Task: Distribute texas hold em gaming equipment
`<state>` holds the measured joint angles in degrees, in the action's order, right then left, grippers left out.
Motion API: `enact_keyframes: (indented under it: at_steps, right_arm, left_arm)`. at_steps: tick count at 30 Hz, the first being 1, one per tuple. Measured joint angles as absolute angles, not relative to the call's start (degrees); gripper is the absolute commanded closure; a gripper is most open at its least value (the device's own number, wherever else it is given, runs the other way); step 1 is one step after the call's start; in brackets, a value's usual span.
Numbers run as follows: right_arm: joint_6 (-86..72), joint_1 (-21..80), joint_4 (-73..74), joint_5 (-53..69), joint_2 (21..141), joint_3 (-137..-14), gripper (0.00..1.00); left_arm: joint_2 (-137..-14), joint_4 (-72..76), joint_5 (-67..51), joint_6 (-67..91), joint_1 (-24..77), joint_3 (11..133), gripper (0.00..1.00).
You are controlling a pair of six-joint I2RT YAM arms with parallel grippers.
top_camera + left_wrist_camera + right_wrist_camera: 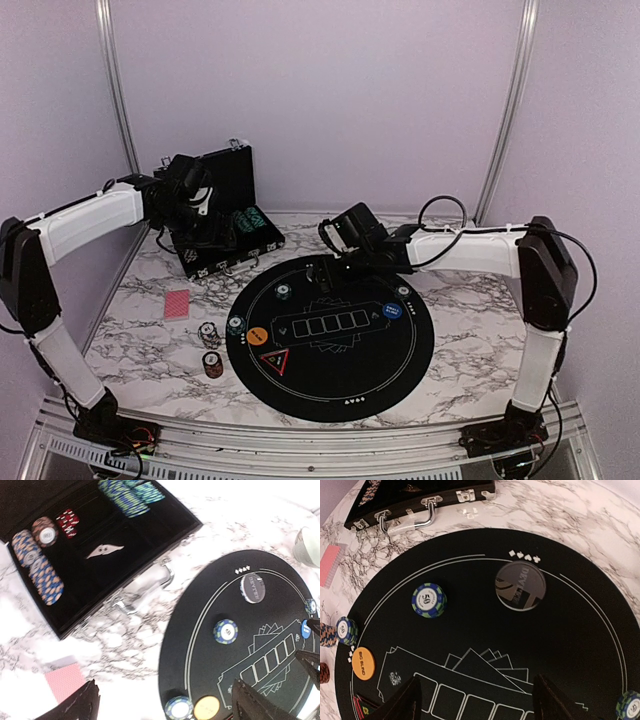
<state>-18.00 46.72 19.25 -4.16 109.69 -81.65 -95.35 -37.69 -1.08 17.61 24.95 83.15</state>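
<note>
Peeking in at the frame edge, red cards (329,565) show only partly

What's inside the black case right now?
Chip rows: blue-and-orange chips along one side, a few red chips beside them, teal-green chips at the other end. Middle compartments look bare. In the top view the left arm covers part of the case.
</note>
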Motion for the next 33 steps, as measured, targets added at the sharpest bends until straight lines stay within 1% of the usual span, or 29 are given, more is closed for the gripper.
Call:
enact_keyframes:
  at_steps: [7,14,21,33]
  right_arm:
    - [-17.47,48.45,22.65,-4.12,119.44,-93.76,0.27]
    - [-16.82,49.36,26.63,-4.01,128.07,-104.53,0.27]
    - [-16.08,50.50,30.59,-4.69,135.04,-112.51,0.27]
    - [-15.59,51.29,34.65,-6.28,141.03,-119.24,0.28]
  left_arm:
    - [-87.99,-34.83,-2.55,17.56,20.88,74.22,0.07]
    - [-83.53,-30.87,-3.64,17.52,18.50,67.61,0.07]
    - [-82.43,-29.15,-4.60,16.73,17.82,66.41,0.07]
    - [-82.43,-27.40,-6.09,16.14,17.41,64.40,0.07]
